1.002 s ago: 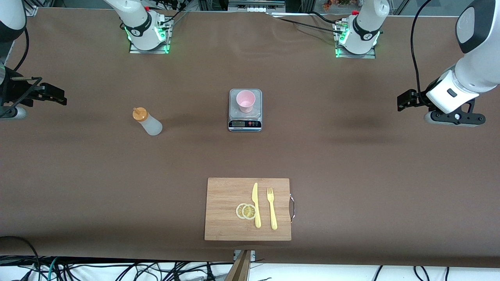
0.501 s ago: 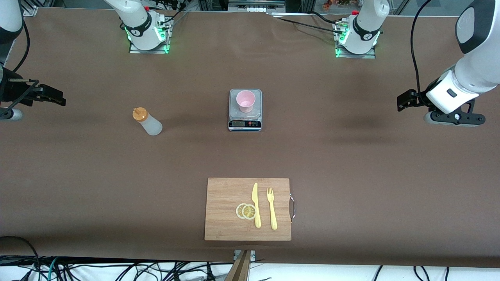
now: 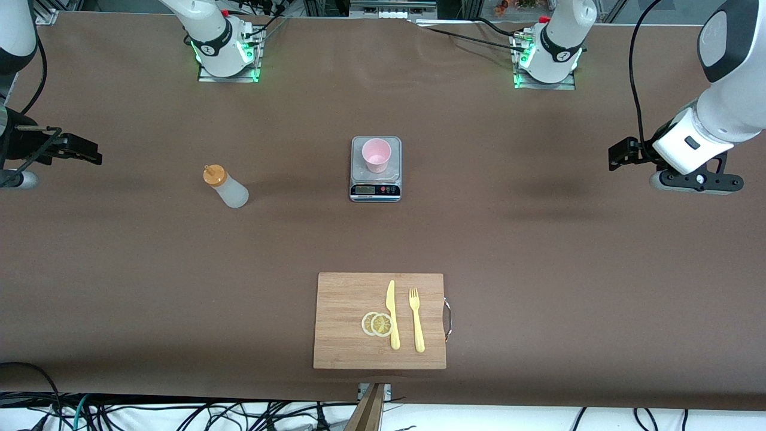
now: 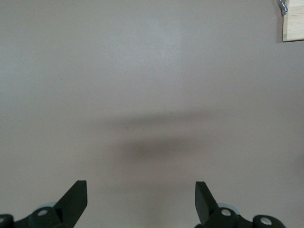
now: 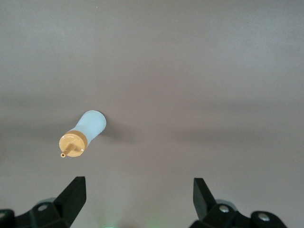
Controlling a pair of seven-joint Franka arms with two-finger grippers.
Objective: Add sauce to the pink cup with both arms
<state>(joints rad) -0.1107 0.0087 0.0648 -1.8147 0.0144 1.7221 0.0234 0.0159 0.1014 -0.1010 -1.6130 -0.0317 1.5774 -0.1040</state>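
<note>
Front view shows the sauce standing upright on the brown tabletop, long axis vertical, orange nozzle pointing up. It stands toward the right arm's end, well apart from the pink cup. The cup sits mouth up on a silver scale at mid-table, between the two arm bases. Nearer the front camera lies a wooden cutting board carrying two lemon slices, a yellow knife and a yellow fork, both utensils lying lengthwise toward the camera.

The right gripper hangs over the tabletop's edge at the right arm's end, jaws spread wide and holding nothing; its wrist view looks down on the bottle's cap. The left gripper waits over bare tabletop at the left arm's end, jaws likewise wide apart and empty.

Cables trail along the table's edges, and green lights glow at both arm bases.
</note>
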